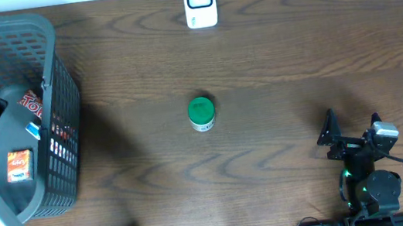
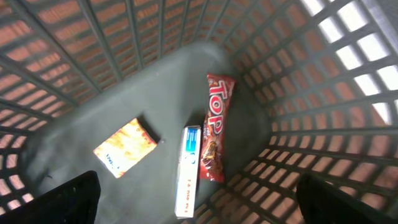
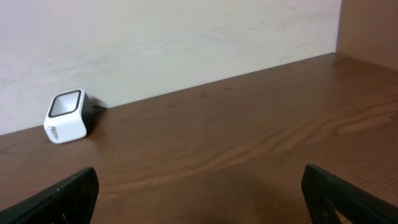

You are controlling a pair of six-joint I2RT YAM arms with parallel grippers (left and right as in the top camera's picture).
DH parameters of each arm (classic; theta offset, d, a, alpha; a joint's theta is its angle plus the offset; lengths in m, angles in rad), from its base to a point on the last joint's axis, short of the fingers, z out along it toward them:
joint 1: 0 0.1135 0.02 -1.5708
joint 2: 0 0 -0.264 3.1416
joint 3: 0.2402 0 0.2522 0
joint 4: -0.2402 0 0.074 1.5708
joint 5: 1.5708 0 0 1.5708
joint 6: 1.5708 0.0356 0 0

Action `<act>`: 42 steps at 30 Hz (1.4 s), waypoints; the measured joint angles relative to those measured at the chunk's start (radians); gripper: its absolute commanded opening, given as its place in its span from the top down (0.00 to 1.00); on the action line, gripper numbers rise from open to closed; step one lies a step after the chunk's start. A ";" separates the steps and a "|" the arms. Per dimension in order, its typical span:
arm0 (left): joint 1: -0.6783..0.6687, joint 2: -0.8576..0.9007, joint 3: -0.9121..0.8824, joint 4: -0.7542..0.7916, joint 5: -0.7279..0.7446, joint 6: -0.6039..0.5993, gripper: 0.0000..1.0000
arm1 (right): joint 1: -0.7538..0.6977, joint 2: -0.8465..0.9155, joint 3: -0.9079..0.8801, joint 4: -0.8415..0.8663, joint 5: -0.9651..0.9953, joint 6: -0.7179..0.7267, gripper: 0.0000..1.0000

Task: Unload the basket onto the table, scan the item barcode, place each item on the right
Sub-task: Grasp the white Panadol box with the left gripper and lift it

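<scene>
Items to scan, a TOP bar (image 2: pixel 216 127), white box (image 2: pixel 189 171) and orange packet (image 2: pixel 125 147), lie in the basket (image 2: pixel 292 93) below my left gripper (image 2: pixel 199 176), spread wide and empty. My right gripper (image 1: pixel 353 126) idles released. Grasping and scanning remain, I judge.

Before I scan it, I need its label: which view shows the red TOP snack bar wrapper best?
The left wrist view: the red TOP snack bar wrapper lies wholly visible on the floor of the grey plastic basket, lettering readable. Overhead catches only a red corner behind the basket wall. The right wrist view misses it.
</scene>
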 measured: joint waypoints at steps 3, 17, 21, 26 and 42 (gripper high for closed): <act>-0.005 0.119 -0.069 0.002 -0.008 0.005 0.02 | 0.000 0.000 0.000 0.000 0.000 0.000 0.01; -0.113 0.499 -0.105 0.013 0.001 0.011 0.09 | 0.000 0.000 0.000 0.000 0.000 0.000 0.01; -0.127 0.541 -0.105 0.012 0.008 0.018 0.50 | 0.000 0.000 0.000 0.000 0.000 0.000 0.01; -0.127 0.570 -0.106 0.004 0.009 0.026 0.70 | 0.000 0.000 0.000 0.000 0.000 0.000 0.01; -0.068 0.322 -0.031 -0.059 0.012 0.028 0.87 | 0.000 0.000 0.000 0.000 0.000 0.000 0.01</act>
